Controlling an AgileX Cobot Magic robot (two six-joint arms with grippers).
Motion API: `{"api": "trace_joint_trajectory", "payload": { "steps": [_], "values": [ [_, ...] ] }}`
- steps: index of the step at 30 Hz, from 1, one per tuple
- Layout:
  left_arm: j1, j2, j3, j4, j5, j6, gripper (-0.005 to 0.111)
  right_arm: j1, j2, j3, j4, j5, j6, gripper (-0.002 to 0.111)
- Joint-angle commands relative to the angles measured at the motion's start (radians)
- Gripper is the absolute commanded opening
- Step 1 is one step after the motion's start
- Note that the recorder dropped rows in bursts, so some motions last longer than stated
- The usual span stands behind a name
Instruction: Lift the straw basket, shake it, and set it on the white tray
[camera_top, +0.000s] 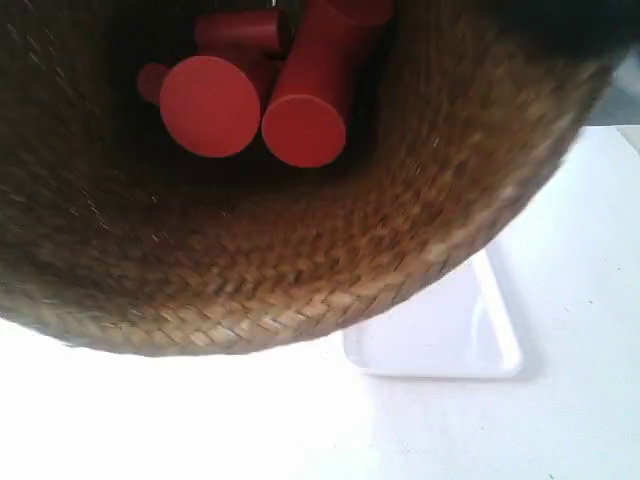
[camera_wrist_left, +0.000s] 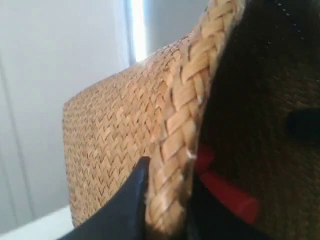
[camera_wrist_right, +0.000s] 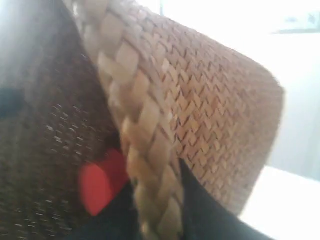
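The straw basket (camera_top: 330, 250) fills most of the exterior view, lifted off the table and tipped so I look into its dark inside. Several red cylinders (camera_top: 210, 105) lie in its bottom. The white tray (camera_top: 440, 335) lies on the table below, partly hidden by the basket. My left gripper (camera_wrist_left: 167, 195) is shut on the basket's braided rim (camera_wrist_left: 180, 140), one dark finger (camera_wrist_left: 127, 200) on the outer wall. My right gripper (camera_wrist_right: 157, 205) is shut on the braided rim (camera_wrist_right: 140, 130) at the other side, a finger (camera_wrist_right: 205, 215) against the outer weave (camera_wrist_right: 215, 110). A red cylinder (camera_wrist_right: 97, 187) shows inside.
The white table (camera_top: 560, 420) stretches around the tray. Pale walls (camera_wrist_left: 50, 75) stand behind the basket in the left wrist view. A dark, blurred part of my right arm shows at the top right of the exterior view.
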Motion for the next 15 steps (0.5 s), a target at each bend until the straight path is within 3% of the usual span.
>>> {"api": "trace_joint_trajectory", "payload": {
  "steps": [1, 6, 15],
  "values": [
    [0.001, 0.198, 0.125, -0.056, -0.050, -0.029, 0.000, -0.052, 0.215, 0.081, -0.039, 0.171, 0.073, 0.000],
    [-0.008, 0.168, 0.125, -0.060, -0.016, -0.047, 0.000, -0.044, 0.194, 0.078, -0.021, -0.011, 0.065, 0.000],
    [-0.008, 0.160, 0.127, -0.048, -0.022, -0.005, 0.000, -0.044, 0.190, 0.078, -0.026, 0.039, 0.065, 0.000]
  ]
}}
